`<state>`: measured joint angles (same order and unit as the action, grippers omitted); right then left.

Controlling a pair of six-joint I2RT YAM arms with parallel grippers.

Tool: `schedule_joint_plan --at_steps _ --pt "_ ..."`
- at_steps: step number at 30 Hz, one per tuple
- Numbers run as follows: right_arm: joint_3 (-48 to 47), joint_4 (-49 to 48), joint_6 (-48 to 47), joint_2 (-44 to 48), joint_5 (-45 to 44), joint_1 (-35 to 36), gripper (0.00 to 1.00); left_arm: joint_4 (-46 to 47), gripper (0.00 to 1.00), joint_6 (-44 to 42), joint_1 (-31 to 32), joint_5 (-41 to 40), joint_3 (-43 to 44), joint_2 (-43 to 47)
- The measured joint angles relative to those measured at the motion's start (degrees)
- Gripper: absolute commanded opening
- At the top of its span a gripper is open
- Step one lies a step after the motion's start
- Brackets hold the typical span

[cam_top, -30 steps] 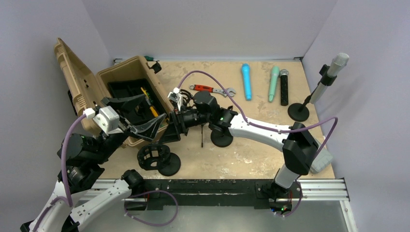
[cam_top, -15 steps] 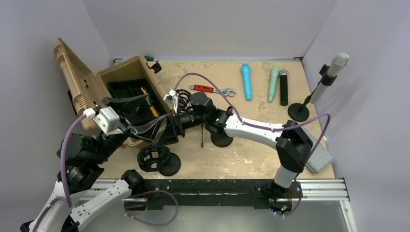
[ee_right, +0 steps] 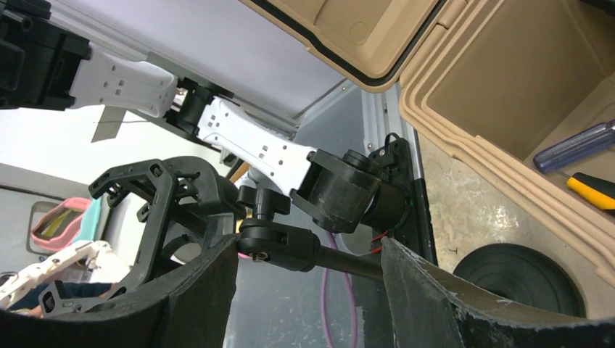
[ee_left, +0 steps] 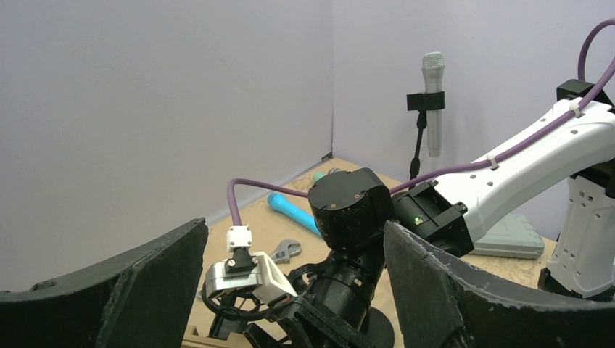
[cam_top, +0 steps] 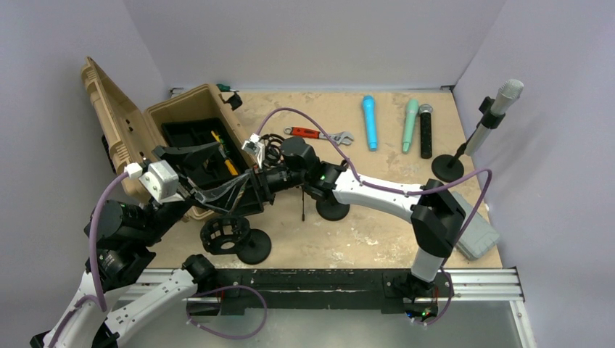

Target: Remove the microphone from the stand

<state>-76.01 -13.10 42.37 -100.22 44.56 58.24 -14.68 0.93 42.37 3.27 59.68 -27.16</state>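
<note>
Right claw (ee_right: 310,250) is held wide open with nothing gripped. The thin rod of the empty cage mount (cam_top: 230,238) is seen between its fingers, apparently being nudged. Left claw (ee_left: 294,239) is likewise spread wide and empty, pointed at the right arm. Microphone (cam_top: 508,93) is clipped at a tilt in its stand (cam_top: 448,168) at the far right corner, well apart from both claws. Removal is judged not yet begun.

Soft, even light from above fills the overhead view and leaves only faint shadows on the bench (cam_top: 377,225). The left wrist view is sharp as far as the microphone (ee_left: 433,101). The right wrist view has a washed-out bright patch at its left edge, and the fingers (ee_right: 464,304) of the right hand (ee_right: 303,250) are dark.
</note>
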Motion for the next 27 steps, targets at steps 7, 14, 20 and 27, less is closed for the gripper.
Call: schedule_joint_plan --at_steps 7,14,20,27 --pt "-0.2 1.2 -1.4 0.4 -2.1 0.3 0.64 0.0 0.89 0.0 0.0 0.2 0.0 0.0" --pt "1.6 1.6 -2.6 2.1 -4.6 0.4 0.64 0.0 0.89 0.0 0.0 0.5 0.0 -0.4" --pt "4.8 -0.2 -2.9 3.2 -5.7 0.4 0.63 0.0 0.89 0.0 0.0 0.6 0.0 -0.8" --pt "8.0 -0.3 -3.0 2.1 -6.2 0.4 0.63 0.0 0.89 0.1 0.0 0.7 0.0 -1.2"
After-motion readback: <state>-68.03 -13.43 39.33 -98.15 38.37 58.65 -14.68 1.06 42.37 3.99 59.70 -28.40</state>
